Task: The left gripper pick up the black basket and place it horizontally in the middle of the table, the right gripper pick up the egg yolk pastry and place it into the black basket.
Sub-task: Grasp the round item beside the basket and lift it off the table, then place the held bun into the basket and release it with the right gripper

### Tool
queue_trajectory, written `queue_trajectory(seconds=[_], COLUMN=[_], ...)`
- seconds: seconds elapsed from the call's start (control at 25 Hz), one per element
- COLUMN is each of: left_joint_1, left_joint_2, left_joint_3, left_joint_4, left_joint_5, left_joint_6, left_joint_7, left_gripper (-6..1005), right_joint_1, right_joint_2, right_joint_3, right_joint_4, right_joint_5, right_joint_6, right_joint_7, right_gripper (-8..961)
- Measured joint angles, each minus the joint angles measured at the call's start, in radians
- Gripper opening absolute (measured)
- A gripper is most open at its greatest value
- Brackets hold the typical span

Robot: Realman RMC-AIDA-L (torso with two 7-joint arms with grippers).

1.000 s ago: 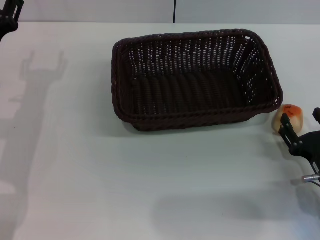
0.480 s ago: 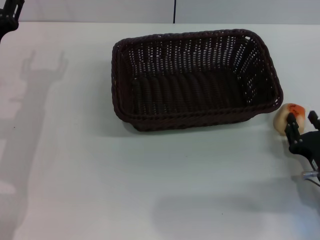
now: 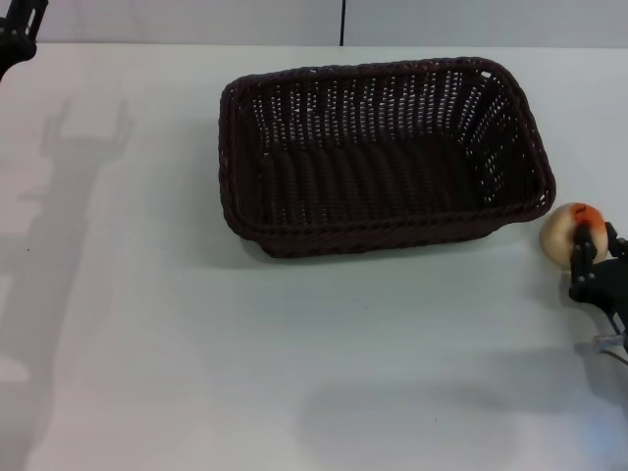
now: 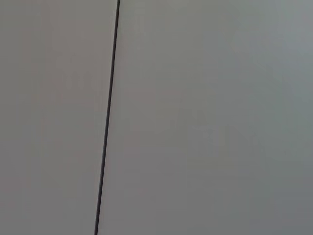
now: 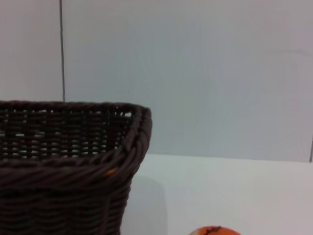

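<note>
The black basket stands upright and lengthwise in the middle of the white table; it is empty. The egg yolk pastry lies on the table just right of the basket's near right corner. My right gripper is at the right edge, its fingers closed in on the pastry, one fingertip over its orange top. The right wrist view shows the basket's corner and the pastry's top. My left gripper is parked at the far left corner, away from the basket; its shadow shows two spread prongs.
The left arm's shadow falls across the left of the table. A grey wall with a dark seam runs behind the table's far edge. The left wrist view shows only wall with a seam.
My right gripper's fingers have closed in from either side of the pastry and moved slightly right. The pastry has tilted, showing more of its cream side. The basket and left arm have not moved.
</note>
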Motion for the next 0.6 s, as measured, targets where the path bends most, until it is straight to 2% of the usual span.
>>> queue_trajectory(seconds=[0.24, 0.6], left_joint_1=[-0.007, -0.008], left_joint_2=[-0.001, -0.002], left_joint_3=[0.0, -0.001], left_joint_4=[0.006, 0.008], left_joint_5=[0.001, 0.001], left_joint_6=[0.0, 0.0], left_joint_7=[0.0, 0.0], left_gripper=[786, 785], right_joint_1=[0.004, 0.007], right_joint_2=[0.0, 0.0], right_joint_3=[-0.002, 0.027], right_joint_4=[0.029, 0.04], right_joint_5=[0.0, 0.002], right_joint_6=[0.069, 0.163], right_joint_7=[-0.001, -0.002], right_gripper=[225, 158])
